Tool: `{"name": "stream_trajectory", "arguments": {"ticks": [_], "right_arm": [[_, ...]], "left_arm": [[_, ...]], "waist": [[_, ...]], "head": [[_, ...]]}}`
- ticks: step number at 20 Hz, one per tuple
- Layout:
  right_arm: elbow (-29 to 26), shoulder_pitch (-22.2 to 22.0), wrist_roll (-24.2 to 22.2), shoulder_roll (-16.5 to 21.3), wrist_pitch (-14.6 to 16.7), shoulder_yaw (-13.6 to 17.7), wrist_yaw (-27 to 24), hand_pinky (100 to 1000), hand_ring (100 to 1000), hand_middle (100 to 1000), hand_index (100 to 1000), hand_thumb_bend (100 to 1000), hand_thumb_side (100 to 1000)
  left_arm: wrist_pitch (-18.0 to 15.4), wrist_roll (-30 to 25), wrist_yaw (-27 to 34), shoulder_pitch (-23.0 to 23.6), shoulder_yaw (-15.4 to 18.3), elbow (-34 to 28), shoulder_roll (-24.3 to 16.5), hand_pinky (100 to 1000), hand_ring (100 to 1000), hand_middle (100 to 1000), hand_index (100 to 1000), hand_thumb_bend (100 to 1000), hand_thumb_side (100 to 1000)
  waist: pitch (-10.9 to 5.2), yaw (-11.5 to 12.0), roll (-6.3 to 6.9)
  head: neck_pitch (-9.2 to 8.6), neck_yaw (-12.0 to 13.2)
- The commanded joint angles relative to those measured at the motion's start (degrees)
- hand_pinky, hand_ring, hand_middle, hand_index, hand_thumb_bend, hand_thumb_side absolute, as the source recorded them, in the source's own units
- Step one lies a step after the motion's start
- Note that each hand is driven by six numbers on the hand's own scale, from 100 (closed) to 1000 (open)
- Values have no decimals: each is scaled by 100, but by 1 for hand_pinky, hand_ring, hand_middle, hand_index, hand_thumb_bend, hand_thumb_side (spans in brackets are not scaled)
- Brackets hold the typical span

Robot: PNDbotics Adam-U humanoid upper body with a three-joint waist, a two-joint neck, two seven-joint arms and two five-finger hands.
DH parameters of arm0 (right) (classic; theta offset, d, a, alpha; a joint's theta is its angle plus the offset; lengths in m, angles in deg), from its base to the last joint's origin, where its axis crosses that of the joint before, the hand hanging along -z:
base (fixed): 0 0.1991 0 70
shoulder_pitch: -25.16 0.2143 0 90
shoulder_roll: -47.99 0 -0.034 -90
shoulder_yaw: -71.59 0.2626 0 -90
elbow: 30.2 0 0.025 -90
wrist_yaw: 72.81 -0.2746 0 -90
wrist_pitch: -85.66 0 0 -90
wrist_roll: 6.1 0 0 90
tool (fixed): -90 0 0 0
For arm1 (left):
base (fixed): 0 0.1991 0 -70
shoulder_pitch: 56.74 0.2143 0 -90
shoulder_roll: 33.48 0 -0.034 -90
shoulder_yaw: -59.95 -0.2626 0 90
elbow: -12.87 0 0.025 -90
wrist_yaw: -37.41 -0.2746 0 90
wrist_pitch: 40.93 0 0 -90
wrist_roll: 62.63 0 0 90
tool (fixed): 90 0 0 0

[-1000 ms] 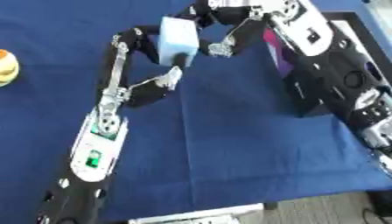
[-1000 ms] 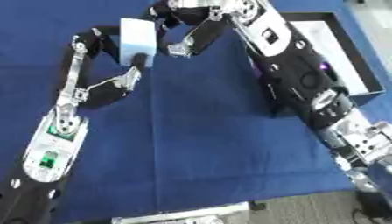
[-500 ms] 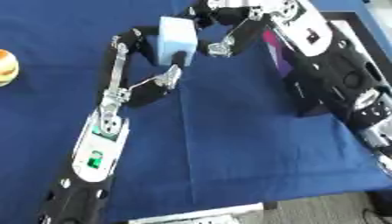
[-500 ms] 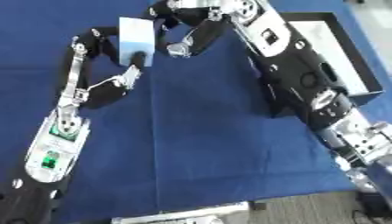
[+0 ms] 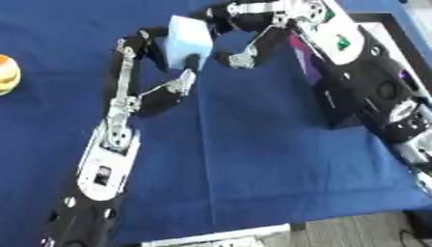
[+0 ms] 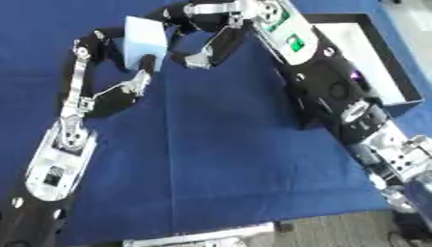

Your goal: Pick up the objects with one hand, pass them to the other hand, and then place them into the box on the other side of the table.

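Where the blue-clothed table (image 5: 253, 159) meets its left edge, a small round orange-and-cream object (image 5: 7, 74) sits alone, well apart from everything else; what it is cannot be made out. Further right, toward the far middle of the table, the left robot hand (image 5: 160, 48) is raised with its fingers and thumb curled round a pale blue rectangular block (image 5: 187, 40), which stands roughly upright in the grasp, one dark fingertip lying across its lower front face. Just beside the block on its right, the right robot hand (image 5: 240, 48) reaches in from the upper right, its fingers bent; they come close to the block's right side, but whether they touch it is hard to tell from either eye, and they appear to hold nothing. Along the far right edge of the table lies a shallow black-rimmed box with a white floor (image 6: 371, 53), partly hidden behind the right arm. A purple patch (image 5: 305, 58) shows against that arm's side in the left eye view.
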Motion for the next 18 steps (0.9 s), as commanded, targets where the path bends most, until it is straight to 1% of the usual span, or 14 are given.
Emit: {"name": "stream_trajectory", "arguments": {"ticks": [1,8,9,10,11,12,13,18], "right_arm": [[-113,84,-60,108,203,21,24,840,1000,928,1000,100,203],[-150,74,-60,103,479,-16,1,878,1000,970,1000,100,198],[-166,72,-60,102,513,-30,-28,886,1000,977,1000,100,268],[-188,71,-60,101,547,-42,-76,889,1000,980,1000,100,438],[-206,71,-60,103,573,-49,-129,889,1000,979,1000,100,464],[-220,71,-60,106,591,-53,-174,893,1000,983,1000,100,579],[-240,71,-60,109,609,-55,-216,894,1000,984,1000,100,634],[-286,63,-60,119,653,-80,-242,906,1000,994,1000,100,660]], "left_arm": [[5,37,-41,-60,3,-12,7,610,352,271,469,100,244],[5,63,-109,-53,14,23,1,610,351,269,467,104,235],[4,65,-121,-51,13,31,2,610,350,268,467,108,231],[1,67,-134,-51,12,36,2,609,350,268,467,111,227],[-2,70,-145,-51,11,40,2,609,350,268,467,112,227],[-4,74,-153,-50,13,42,3,609,349,268,467,116,222],[-5,80,-158,-50,16,42,5,609,349,267,467,119,221],[-18,109,-210,-55,9,37,6,608,348,267,468,126,205]], "waist": [[-40,-16,-39],[-28,-9,-36],[-28,-9,-36],[-27,-7,-34],[-27,-6,-33],[-27,-6,-33],[-26,-7,-33],[-23,-16,-37]], "head": [[-6,-24],[-6,-39],[-6,-42],[-6,-46],[-6,-49],[-6,-56],[-6,-63],[-6,-62]]}}
